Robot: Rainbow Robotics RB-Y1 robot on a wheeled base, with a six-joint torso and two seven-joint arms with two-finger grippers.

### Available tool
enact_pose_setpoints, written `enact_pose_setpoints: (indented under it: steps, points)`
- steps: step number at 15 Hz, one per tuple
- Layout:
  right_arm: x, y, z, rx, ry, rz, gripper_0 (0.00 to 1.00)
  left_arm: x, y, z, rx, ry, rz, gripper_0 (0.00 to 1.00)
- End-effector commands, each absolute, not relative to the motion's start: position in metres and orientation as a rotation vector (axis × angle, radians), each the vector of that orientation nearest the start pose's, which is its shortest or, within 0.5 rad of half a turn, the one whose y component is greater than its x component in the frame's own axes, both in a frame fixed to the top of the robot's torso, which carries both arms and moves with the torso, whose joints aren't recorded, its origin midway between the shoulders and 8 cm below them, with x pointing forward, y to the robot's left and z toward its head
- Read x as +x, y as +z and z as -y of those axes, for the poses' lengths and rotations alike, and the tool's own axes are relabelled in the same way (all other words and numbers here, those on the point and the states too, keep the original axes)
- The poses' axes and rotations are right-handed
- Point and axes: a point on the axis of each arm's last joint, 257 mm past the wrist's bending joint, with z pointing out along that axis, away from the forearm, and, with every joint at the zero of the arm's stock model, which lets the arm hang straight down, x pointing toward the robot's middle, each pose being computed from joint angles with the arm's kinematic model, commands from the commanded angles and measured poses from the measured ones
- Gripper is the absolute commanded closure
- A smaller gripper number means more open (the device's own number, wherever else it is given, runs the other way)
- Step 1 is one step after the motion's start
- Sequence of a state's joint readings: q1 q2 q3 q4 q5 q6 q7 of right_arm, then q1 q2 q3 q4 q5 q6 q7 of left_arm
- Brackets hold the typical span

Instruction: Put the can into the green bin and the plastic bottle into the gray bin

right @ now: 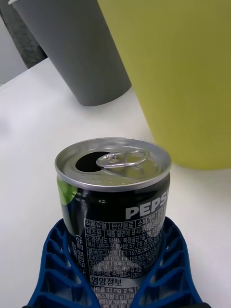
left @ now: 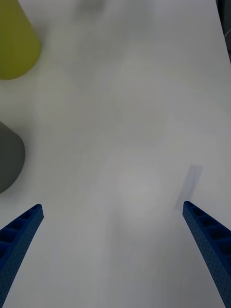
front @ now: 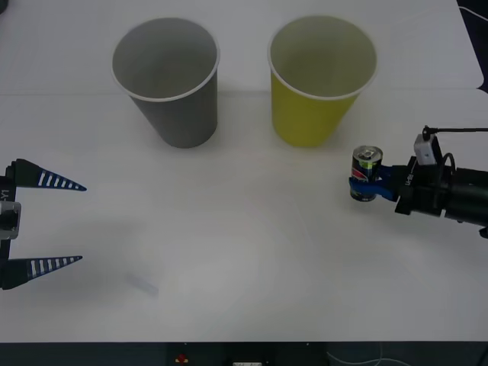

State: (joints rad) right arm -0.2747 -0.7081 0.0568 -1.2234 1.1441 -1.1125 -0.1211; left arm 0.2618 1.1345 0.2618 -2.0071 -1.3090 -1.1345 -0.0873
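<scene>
Gripping the can (front: 367,174) upright in the right hand (front: 366,185), fingers clamped around its lower body, near and right of the green bin (front: 320,80). Waiting at the bench's (front: 244,252) left edge: left hand (front: 65,223), fingers spread apart. Next, probably: lifting above the rim, shifting left and farther, then releasing.

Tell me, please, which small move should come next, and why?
Probably lift the can straight up: the right hand is shut on it beside the green bin, whose rim stands higher. The left hand waits open.
</scene>
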Motion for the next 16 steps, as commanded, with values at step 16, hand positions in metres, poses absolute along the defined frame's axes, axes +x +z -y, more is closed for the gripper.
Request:
enact_pose_setpoints:
  steps: [16]
  points:
    - [0.453, -0.019, 0.207, -0.802, 0.804, -1.873, 1.0, 0.341, -0.167, -0.286, 1.762, -0.118, -1.444, 0.0]
